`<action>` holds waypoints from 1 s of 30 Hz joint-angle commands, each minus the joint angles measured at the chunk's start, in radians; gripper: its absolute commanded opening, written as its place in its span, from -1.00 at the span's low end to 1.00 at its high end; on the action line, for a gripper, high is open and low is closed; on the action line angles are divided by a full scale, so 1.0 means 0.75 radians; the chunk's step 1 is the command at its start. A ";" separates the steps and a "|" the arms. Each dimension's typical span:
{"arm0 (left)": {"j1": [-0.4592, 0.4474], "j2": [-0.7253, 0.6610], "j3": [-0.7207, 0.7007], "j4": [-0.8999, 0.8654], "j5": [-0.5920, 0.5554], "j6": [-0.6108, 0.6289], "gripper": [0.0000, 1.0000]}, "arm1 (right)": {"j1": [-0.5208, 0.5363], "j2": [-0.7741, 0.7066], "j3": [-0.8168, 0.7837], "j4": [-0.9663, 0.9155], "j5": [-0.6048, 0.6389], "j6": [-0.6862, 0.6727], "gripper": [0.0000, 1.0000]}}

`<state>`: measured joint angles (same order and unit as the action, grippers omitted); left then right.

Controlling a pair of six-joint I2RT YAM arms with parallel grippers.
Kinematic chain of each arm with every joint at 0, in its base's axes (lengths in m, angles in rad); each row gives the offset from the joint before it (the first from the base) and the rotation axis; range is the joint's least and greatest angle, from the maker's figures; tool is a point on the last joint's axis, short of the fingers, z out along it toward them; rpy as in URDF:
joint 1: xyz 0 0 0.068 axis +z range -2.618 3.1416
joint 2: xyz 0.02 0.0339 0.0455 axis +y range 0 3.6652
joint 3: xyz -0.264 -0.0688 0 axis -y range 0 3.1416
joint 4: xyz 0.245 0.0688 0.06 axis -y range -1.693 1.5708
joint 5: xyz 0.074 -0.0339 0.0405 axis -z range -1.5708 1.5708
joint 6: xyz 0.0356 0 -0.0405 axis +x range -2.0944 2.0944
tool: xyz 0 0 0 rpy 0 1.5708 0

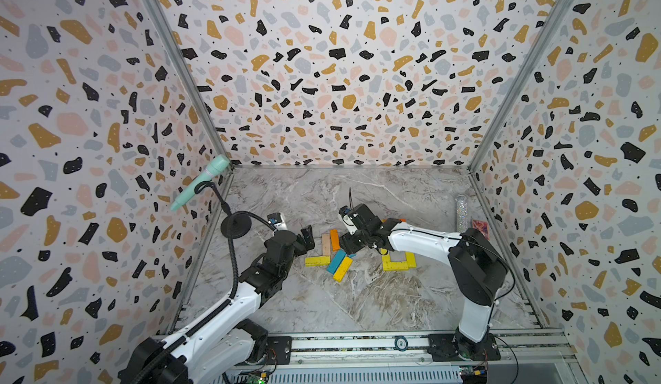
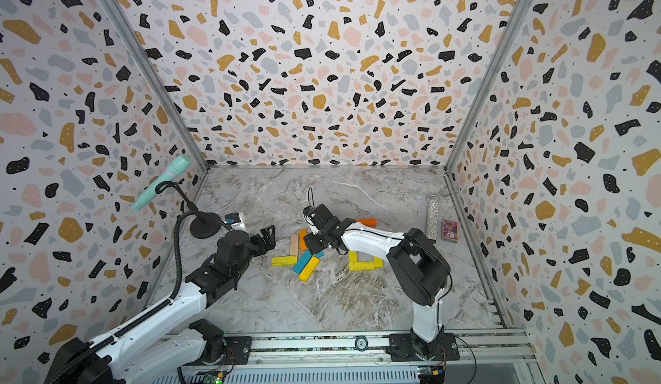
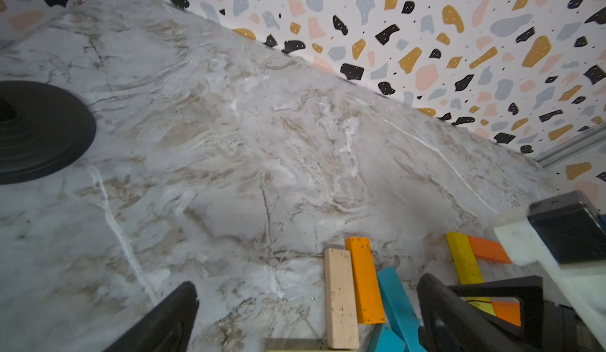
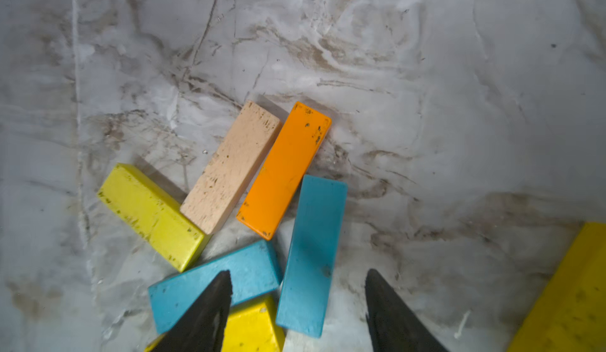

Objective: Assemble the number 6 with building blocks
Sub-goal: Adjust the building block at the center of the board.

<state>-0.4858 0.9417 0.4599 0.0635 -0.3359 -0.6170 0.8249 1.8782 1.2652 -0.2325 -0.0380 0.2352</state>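
Blocks (image 1: pixel 342 268) lie heaped on the desk (image 1: pixel 357 303) beside the unfinished 6 (image 1: pixel 393 266). Right claw (image 4: pixel 298 273) hangs open, empty, astride a teal block (image 4: pixel 311 255), likely to pick it; left claw (image 3: pixel 308 283) gapes wide, empty.

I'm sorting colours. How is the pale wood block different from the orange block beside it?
The pale wood block is bare wood; the orange block is painted. The pale one's end meets a yellow block; the orange one's end nears a teal block. Both lie flat, side by side, alike in shape.
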 commanded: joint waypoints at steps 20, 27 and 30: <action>0.042 -0.084 -0.063 0.011 0.070 -0.018 0.99 | -0.060 0.284 0.267 -0.215 0.049 -0.149 -0.25; 0.042 -0.088 -0.059 -0.011 0.078 -0.016 0.99 | -0.138 0.298 0.369 -0.196 -0.128 -0.532 -0.52; 0.042 -0.088 -0.061 -0.017 0.080 -0.015 0.99 | -0.171 0.345 0.450 -0.199 -0.169 -0.690 -0.56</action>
<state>-0.4599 0.8864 0.4232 0.0498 -0.2874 -0.6292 0.7162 2.1246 1.5291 -0.3626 -0.0994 -0.1032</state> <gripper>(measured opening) 0.995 0.319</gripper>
